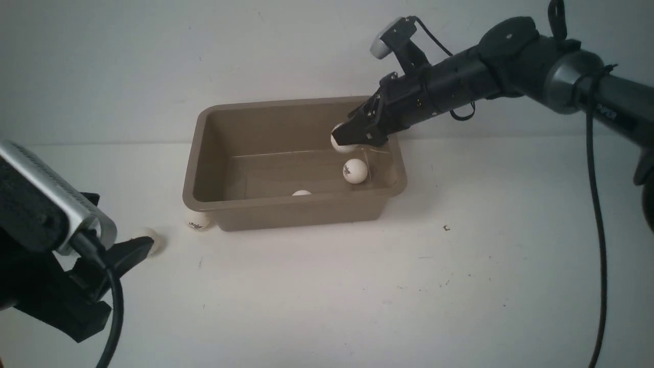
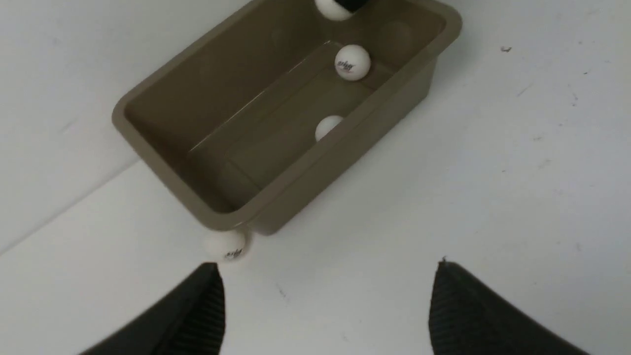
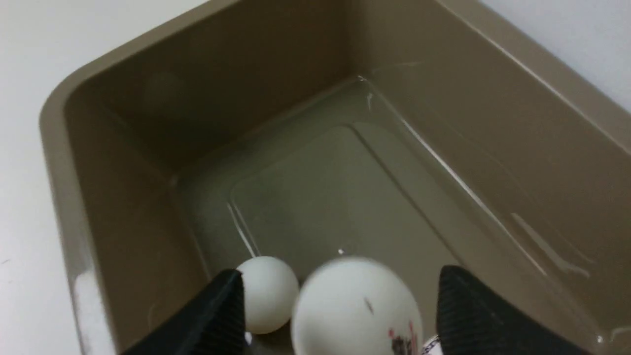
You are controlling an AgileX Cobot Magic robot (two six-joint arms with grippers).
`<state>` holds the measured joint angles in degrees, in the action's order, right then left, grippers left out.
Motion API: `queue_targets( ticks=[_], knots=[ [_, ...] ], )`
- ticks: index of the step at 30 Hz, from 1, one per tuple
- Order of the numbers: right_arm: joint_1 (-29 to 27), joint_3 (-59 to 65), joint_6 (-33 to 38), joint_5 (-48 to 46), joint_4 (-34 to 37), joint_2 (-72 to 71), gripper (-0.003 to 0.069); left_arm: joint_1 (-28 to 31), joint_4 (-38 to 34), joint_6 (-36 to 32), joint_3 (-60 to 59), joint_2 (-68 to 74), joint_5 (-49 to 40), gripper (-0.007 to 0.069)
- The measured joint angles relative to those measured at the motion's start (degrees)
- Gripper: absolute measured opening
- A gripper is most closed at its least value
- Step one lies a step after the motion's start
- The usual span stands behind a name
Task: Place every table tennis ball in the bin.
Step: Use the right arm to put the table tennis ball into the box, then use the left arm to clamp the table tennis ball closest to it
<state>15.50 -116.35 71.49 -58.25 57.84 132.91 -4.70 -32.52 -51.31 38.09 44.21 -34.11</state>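
The taupe-brown bin stands at the middle of the table. Above its right end my right gripper is open. A white table tennis ball sits blurred between the jaws, with a gap to each finger. Two more balls lie on the bin floor, one with a logo and one by the near wall. Another ball rests on the table against the bin's near left corner. My left gripper is open high above the table, nothing between its fingers.
The bin's flared rim stands between the outside balls and the bin floor. A pale round shape shows beside my left fingertip; it is another table tennis ball. A small dark speck lies on the white table right of the bin.
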Motion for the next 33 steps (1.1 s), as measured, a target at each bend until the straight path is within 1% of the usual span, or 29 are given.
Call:
queue_targets(
  ticks=[1, 2, 3, 4, 5, 6, 9, 13, 16, 18, 19, 20, 21, 22, 23, 24, 25, 26, 27, 30, 32, 33],
  knots=[
    [0.0, 0.0, 0.0, 1.4, 0.5, 0.0, 0.0562, 0.0, 4.2, 5.4, 0.0, 0.0, 0.5, 0.0499],
    [0.0, 0.0, 0.0, 2.2, 1.4, 0.0, 0.0595, 0.0, 7.6, 9.8, 0.0, 0.0, 0.6, 0.0499],
    [0.0, 0.0, 0.1, 2.9, 2.0, -0.2, 0.0617, 0.0, 10.0, 11.9, 0.0, 0.0, 0.7, 0.0499],
    [-0.1, 0.0, 0.1, 3.0, 2.1, -0.3, 0.0621, 0.0, 11.3, 13.3, 0.0, 0.0, 0.8, 0.0499],
    [-0.3, 0.1, 0.3, 3.9, 3.0, -1.6, 0.0638, 0.0, 16.0, 18.6, 0.0, 0.0, 0.9, 0.0499],
    [-0.6, 0.2, 0.3, 4.2, 3.3, -2.4, 0.064, 0.0, 18.2, 21.6, 0.0, 0.0, 0.9, 0.0499],
    [-2.4, 0.2, 0.4, 6.0, 3.7, -8.4, 0.0643, 0.0, 24.2, 28.5, -0.1, 0.0, 0.9, 0.0499],
    [-5.3, 0.2, -0.8, 7.6, 2.7, -15.8, 0.0643, 0.0, 25.9, 31.1, -0.1, 0.0, 0.9, 0.0499],
    [-9.7, 0.2, -5.3, 8.2, -1.3, -23.9, 0.0643, 0.0, 26.3, 31.7, -0.1, 0.0, 0.9, 0.0499],
    [-11.3, 0.2, -8.5, 8.2, -4.8, -27.6, 0.0643, 0.0, 26.3, 31.8, -0.1, 0.0, 0.9, 0.0499],
    [-12.1, 0.2, -10.7, 8.1, -7.2, -29.6, 0.0643, 0.0, 26.3, 31.9, -0.1, 0.0, 0.9, 0.0499],
    [-13.1, 0.2, -13.7, 7.9, -11.2, -31.8, 0.0643, 0.0, 26.3, 32.0, -0.1, 0.0, 0.9, 0.0499],
    [-13.4, 0.2, -15.4, 7.7, -12.5, -32.9, 0.0643, 0.0, 26.3, 32.0, -0.1, 0.0, 0.9, 0.0499],
    [-14.2, 0.2, -19.9, 7.1, -18.2, -35.6, 0.0643, 0.0, 26.3, 32.0, -0.1, 0.0, 1.1, 0.0499],
    [-14.7, 0.2, -22.3, 6.7, -21.4, -36.9, 0.0643, 0.0, 26.3, 32.0, -0.1, 0.0, 1.3, 0.0499],
    [-14.8, 0.2, -22.3, 6.7, -22.1, -36.9, 0.0643, 0.0, 26.3, 32.0, -0.1, 0.0, 1.2, 0.0499],
    [-15.6, 0.2, -27.9, 5.3, -28.4, -39.6, 0.0643, 0.0, 26.2, 32.0, -0.1, 0.0, 1.5, 0.0499],
    [-15.7, 0.2, -28.5, 5.1, -29.1, -39.9, 0.0642, 0.0, 26.2, 32.0, -0.1, 0.0, 1.5, 0.0499],
    [-16.5, 0.2, -34.0, 2.9, -35.0, -42.4, 0.0641, 0.0, 25.8, 32.0, -0.1, 0.0, 1.8, 0.0499],
    [-16.9, 0.2, -39.9, -2.4, -39.9, -45.5, 0.064, 0.0, 25.6, 32.0, -0.1, 0.0, 2.7, 0.0499],
    [-16.9, 0.1, -42.6, -8.0, -40.0, -47.3, 0.0639, 0.0, 25.9, 32.0, -0.1, 0.0, 3.1, 0.0499],
    [-16.9, 0.1, -42.6, -8.6, -40.0, -47.3, 0.0638, 0.0, 25.9, 32.0, -0.1, 0.0, 3.1, 0.0499]
  ],
)
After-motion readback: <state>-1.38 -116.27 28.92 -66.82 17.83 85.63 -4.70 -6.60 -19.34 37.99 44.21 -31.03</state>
